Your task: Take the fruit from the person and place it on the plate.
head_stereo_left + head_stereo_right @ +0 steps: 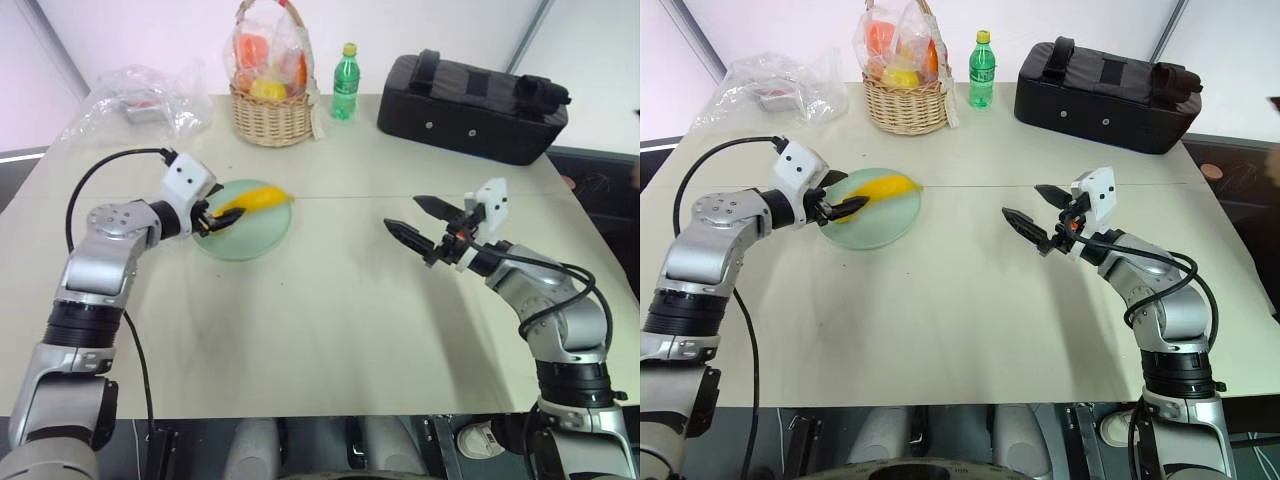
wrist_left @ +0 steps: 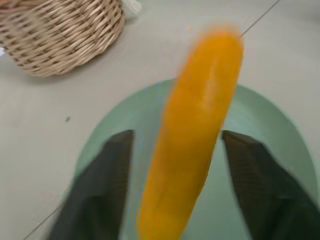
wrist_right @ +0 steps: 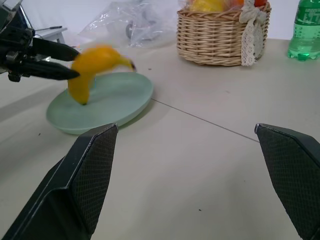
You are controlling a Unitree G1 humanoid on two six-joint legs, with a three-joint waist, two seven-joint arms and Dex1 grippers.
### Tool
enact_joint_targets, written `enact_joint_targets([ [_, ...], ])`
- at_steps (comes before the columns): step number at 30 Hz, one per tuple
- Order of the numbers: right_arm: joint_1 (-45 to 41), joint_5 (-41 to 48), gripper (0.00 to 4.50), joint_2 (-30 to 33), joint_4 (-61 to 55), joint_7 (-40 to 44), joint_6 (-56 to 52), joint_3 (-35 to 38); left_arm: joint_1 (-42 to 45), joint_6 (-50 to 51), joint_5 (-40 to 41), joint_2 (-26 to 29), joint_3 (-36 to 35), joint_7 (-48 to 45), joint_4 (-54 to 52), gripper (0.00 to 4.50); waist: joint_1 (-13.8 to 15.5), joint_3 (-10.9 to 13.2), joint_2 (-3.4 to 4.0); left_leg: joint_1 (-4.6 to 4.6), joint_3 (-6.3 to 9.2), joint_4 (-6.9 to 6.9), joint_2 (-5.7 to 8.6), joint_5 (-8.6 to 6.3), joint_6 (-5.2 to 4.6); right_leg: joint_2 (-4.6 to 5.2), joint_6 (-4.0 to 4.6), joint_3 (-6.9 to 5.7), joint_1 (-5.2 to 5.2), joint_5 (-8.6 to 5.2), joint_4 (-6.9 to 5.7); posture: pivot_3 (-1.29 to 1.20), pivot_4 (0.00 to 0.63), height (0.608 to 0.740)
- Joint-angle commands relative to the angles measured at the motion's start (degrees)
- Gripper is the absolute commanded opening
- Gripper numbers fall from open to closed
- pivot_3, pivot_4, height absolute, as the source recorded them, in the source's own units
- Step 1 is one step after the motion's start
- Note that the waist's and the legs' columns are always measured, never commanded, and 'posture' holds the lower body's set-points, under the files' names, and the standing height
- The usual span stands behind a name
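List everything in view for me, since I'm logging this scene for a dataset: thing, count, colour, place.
banana: one, yellow, over the plate between the left pincer's open fingers, blurred.
plate: one, pale mint green, left part of the table.
wicker basket: one, tan, far side of the table, holding plastic-wrapped orange and yellow fruit.
bottle: one, green with yellow cap, right of the basket.
bag: one, black, far right of the table.
clear plastic wrap: one heap, far left corner.
table: one, beige.
left pincer: black, open, at the plate's near-left edge.
right pincer: black, open, above the table's right part.
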State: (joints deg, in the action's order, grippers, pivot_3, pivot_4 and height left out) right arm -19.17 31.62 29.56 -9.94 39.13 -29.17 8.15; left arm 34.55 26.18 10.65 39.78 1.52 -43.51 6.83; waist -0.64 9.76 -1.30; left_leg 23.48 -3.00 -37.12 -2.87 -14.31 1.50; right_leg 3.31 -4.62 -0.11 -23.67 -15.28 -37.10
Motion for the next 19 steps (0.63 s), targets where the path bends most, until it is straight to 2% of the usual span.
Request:
enact_joint_targets([
  [1,0.12,0.24,4.50,-0.11,-2.28,-0.39,1.12,1.17,1.66,-0.66,-0.49,-0.01,-1.15,0.51,-0.11,4.46,0.00,0.00,0.00,0.00,0.00,0.00,0.00,0.00,0.00,0.00,0.00,0.00,0.00,0.00,0.00,0.00,0.150,0.740],
  [7,0.26,0.28,4.50,0.00,-2.23,-0.66,1.12,1.16,3.39,-0.59,0.17,-0.63,-4.13,3.54,0.78,4.46,0.00,0.00,0.00,0.00,0.00,0.00,0.00,0.00,0.00,0.00,-0.01,0.00,0.00,0.00,0.00,0.00,0.150,0.740],
  [13,-0.20,-0.43,4.50,0.37,-1.06,-0.94,2.05,1.84,2.64,3.24,9.91,-2.15,-17.88,7.67,-3.06,4.46,-0.24,0.00,0.00,0.00,0.01,0.00,-0.01,0.00,0.00,-0.01,-0.01,0.00,-0.01,0.00,-0.01,0.00,0.150,0.740],
  [17,-2.64,-3.08,4.50,0.59,4.02,-2.68,6.41,3.88,-4.01,7.77,15.97,-3.00,-27.92,12.36,-11.71,4.46,-0.38,0.00,0.00,0.00,0.00,0.00,-0.03,0.00,0.00,0.01,-0.02,0.02,-0.01,0.01,-0.02,0.00,0.150,0.740],
  [19,-4.15,-4.27,4.50,0.73,7.02,-3.28,8.69,4.68,-8.46,11.31,18.25,-2.97,-30.56,13.94,-16.54,4.46,-0.37,0.00,0.00,-0.02,-0.03,0.00,-0.01,0.00,0.00,0.06,-0.02,0.06,-0.01,0.01,-0.03,0.00,0.150,0.740],
])
